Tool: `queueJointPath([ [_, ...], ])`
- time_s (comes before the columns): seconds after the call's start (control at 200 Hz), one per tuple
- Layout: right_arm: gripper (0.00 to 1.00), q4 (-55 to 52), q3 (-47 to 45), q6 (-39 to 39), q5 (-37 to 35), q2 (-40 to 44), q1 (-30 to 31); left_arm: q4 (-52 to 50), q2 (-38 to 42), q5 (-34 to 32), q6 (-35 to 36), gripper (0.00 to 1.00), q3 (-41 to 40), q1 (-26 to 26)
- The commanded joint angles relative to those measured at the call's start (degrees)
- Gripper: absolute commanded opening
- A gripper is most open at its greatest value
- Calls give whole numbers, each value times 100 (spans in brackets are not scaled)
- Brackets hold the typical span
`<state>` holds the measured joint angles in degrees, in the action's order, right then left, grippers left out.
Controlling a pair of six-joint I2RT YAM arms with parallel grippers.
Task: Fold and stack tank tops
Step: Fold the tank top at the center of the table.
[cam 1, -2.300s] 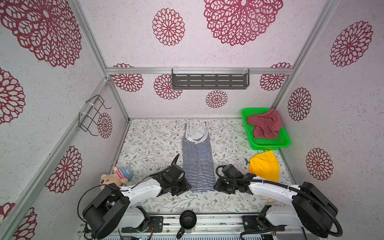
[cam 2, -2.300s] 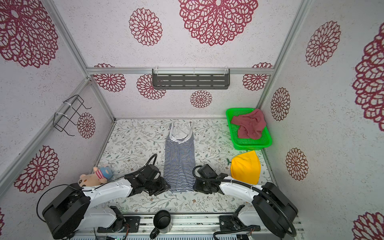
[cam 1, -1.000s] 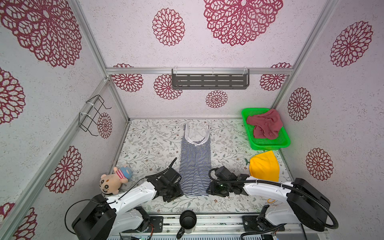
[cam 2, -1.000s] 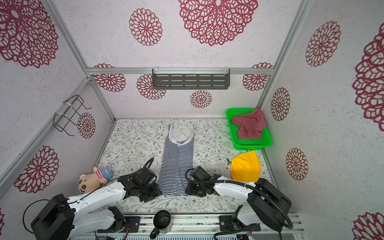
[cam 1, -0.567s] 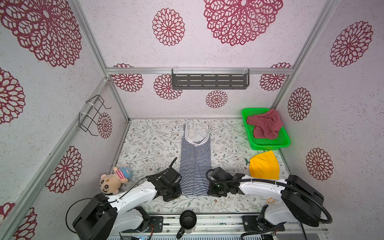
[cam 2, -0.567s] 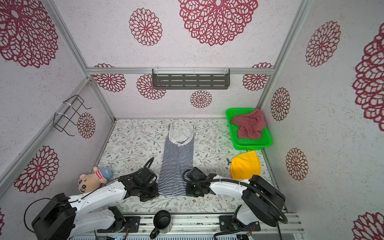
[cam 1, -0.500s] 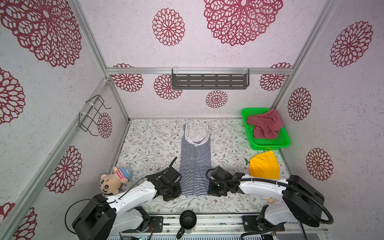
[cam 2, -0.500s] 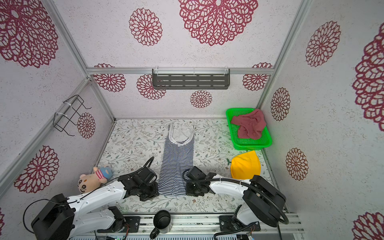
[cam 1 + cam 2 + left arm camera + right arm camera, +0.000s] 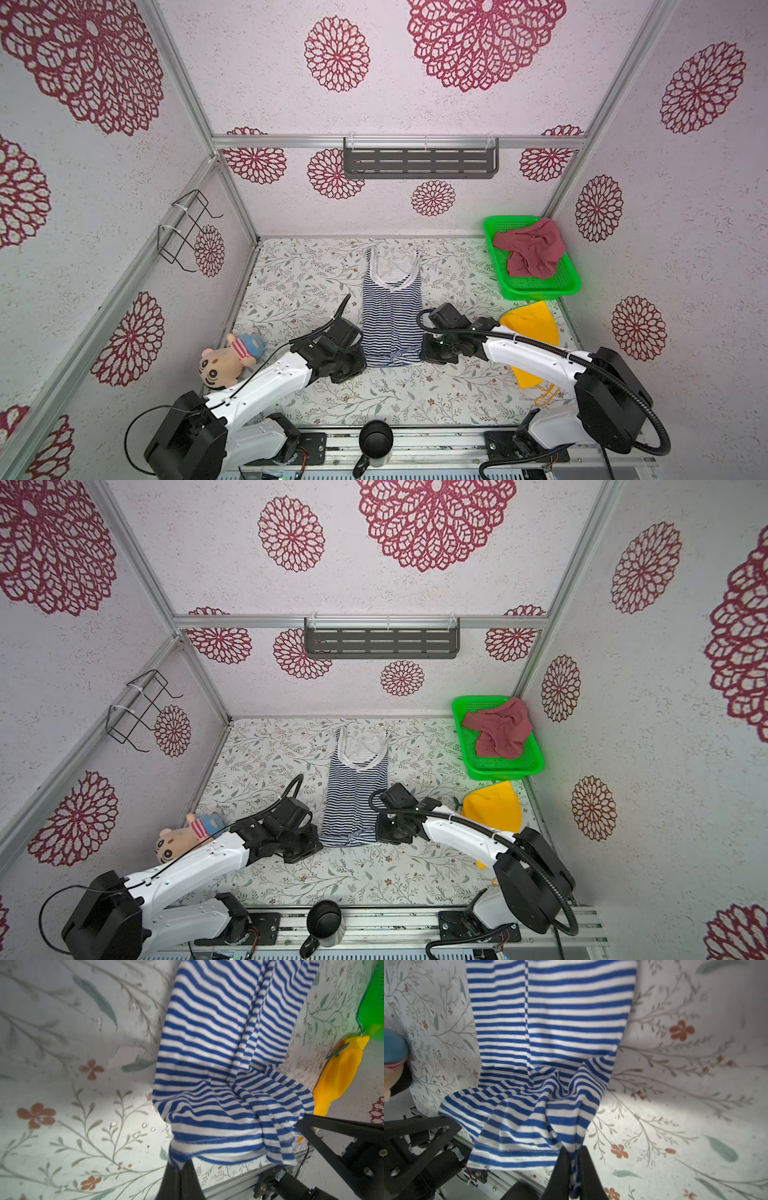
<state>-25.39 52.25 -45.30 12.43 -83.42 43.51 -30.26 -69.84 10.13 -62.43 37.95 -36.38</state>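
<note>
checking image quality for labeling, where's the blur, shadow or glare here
left wrist: striped tank top sharp, green basket blurred and glaring; right wrist: shadow band across floral mat, plush toy out of focus; both top views: evenly lit, sharp

No lettering, label, brand mark or number is showing legibly in any view: the striped tank top [image 9: 390, 324] at centre frame, the green basket [image 9: 540, 293] at right and the black mug [image 9: 376, 439] at the bottom edge are carrying no readable print.

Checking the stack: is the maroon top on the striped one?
No, the maroon top lies crumpled in the green basket, apart from the striped top.
</note>
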Motion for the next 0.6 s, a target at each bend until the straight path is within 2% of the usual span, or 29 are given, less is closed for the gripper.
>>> queueJointPath([
  [0.0, 12, -292, 477, 606, 40, -298, -219, 367, -434, 112, 505, 0, 486, 333],
  [0.315, 12, -462, 1569, 1319, 255, -1382, -910, 425, -1937, 658, 1596, 0, 1882, 1220],
  [0.596, 12, -846, 3046, 1875, 430, -2557, -1459, 390, -3096, 970, 2042, 0, 3084, 1722],
])
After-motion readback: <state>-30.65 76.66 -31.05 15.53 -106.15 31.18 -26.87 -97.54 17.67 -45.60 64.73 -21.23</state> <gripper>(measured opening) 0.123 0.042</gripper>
